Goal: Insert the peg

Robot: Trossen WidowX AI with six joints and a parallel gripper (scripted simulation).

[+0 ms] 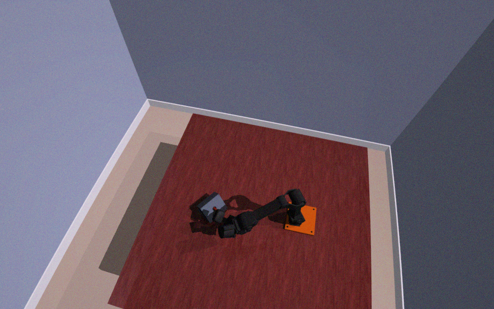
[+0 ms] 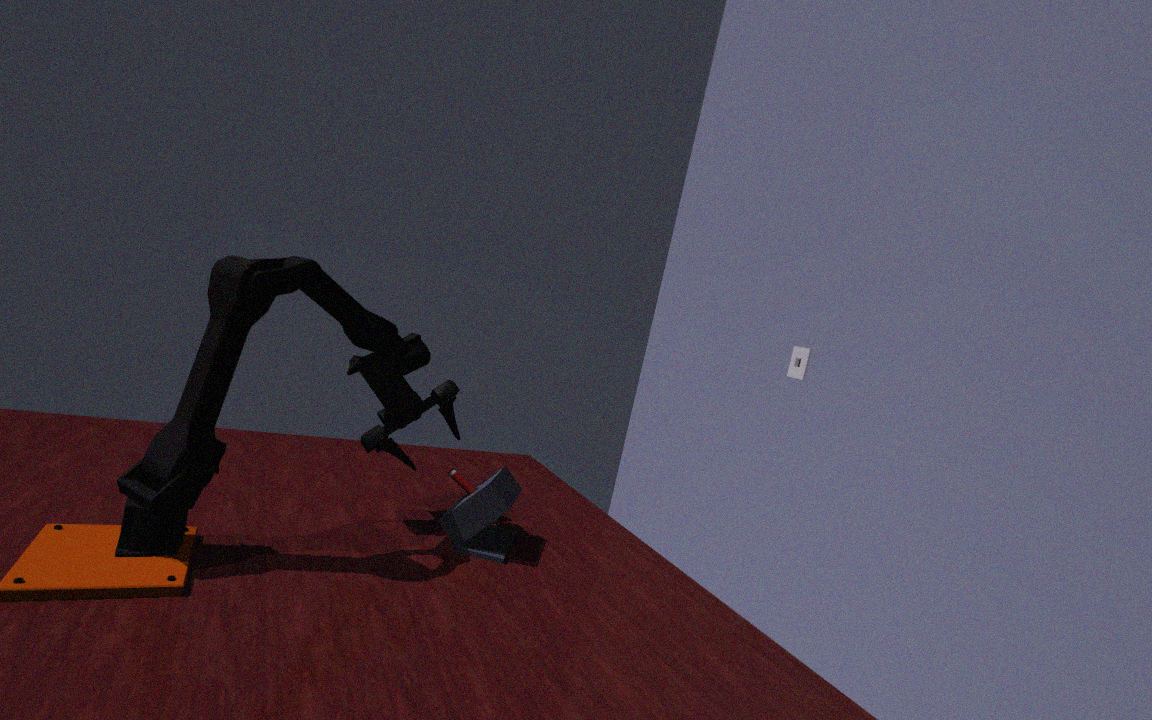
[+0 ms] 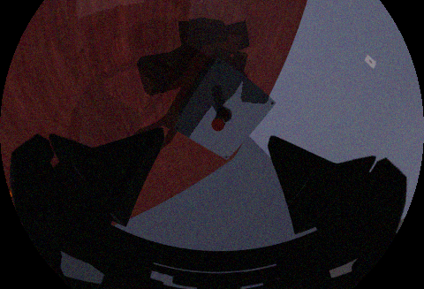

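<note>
The red peg [image 1: 214, 208] [image 2: 462, 481] [image 3: 218, 125] stands out of the face of the grey sloped panel [image 1: 218, 201] [image 2: 483, 508] [image 3: 247, 118], tilted with it. Its lower end is hidden from view, at the hole; how deep it sits cannot be told. The wrist view shows the peg nearly end-on, with a dark patch just behind its red top. My gripper [image 2: 436, 454] [image 3: 217, 137] is open and empty. Its fingertips are spread wide, back from the peg's top and on either side of its line. The fingers do not touch the peg.
The panel rests on the dark red table [image 1: 248, 153] [image 2: 311, 644], near the table's far edge. The arm's orange base plate [image 1: 308, 220] [image 2: 88, 564] is at the other end of the arm. A wall with a small white plate [image 2: 797, 362] [image 3: 370, 61] rises beyond the table.
</note>
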